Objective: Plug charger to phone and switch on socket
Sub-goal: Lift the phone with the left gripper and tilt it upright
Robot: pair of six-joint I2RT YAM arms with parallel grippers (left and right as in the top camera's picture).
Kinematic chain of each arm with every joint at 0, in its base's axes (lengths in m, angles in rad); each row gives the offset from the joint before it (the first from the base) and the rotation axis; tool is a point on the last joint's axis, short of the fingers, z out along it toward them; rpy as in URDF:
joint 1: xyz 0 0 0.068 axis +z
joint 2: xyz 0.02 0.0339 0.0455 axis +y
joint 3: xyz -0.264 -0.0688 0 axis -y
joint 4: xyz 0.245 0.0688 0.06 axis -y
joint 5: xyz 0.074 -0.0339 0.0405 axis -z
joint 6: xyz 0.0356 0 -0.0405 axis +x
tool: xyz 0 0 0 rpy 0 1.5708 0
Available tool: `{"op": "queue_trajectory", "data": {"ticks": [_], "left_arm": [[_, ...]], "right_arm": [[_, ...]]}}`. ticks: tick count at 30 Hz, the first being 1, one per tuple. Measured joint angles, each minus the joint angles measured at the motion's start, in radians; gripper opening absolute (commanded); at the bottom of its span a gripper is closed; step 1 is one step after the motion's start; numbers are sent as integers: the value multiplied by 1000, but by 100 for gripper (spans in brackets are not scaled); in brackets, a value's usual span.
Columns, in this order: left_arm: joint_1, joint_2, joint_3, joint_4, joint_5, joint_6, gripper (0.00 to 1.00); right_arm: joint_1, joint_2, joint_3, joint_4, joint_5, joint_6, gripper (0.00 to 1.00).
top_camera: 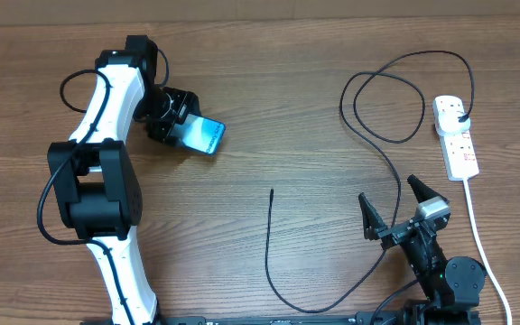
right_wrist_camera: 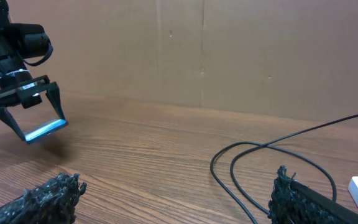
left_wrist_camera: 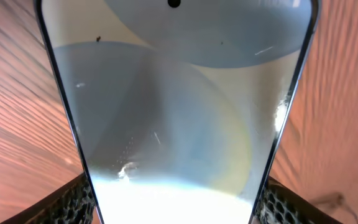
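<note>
Room: a plain brown wall (right_wrist_camera: 229, 50) stands behind the bench, with nothing else along it.
Surface: a wood-grain table (top_camera: 269, 72), bare apart from the task's things.
Left arm: the left claw (top_camera: 183, 126) is clamped on the phone (top_camera: 208, 136), one finger on each long edge. It holds the phone clear of the wood, on the left side of the table.
Right arm: the right claw (top_camera: 387, 190) is held raised at the near right with its jaws spread wide and nothing between them.
Socket: the white socket (top_camera: 456, 137) lies at the far right with its long axis running front to back. The white plug (top_camera: 459, 110) sits in its far outlet. I cannot tell whether the switch is on.
Charger: the charger (top_camera: 268, 244) loops away from the socket, passes close by the right claw, curves along the near edge and runs back up to mid-table.
Phone: its lit screen faces up and tilts, and its free end points towards the table's middle. I cannot tell which end has the port.
Plug tip: the plug tip (top_camera: 272, 191) lies flat between the two claws, well apart from both. It is to the left of the right claw, and its axis runs front to back, pointing away from the arm bases.
Next move: the right arm is the free one, so I'd judge it must reach left across for the tip.
</note>
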Motion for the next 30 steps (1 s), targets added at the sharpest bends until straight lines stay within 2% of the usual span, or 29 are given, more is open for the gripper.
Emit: {"op": "queue_trajectory", "data": {"ticks": [20,30], "left_arm": [[-6,0,2,-29,503,128,4],[-6,0,2,-92,669,146,4]], "right_arm": [[0,0,0,0,0,0,100],[0,0,0,0,0,0,100]]}}
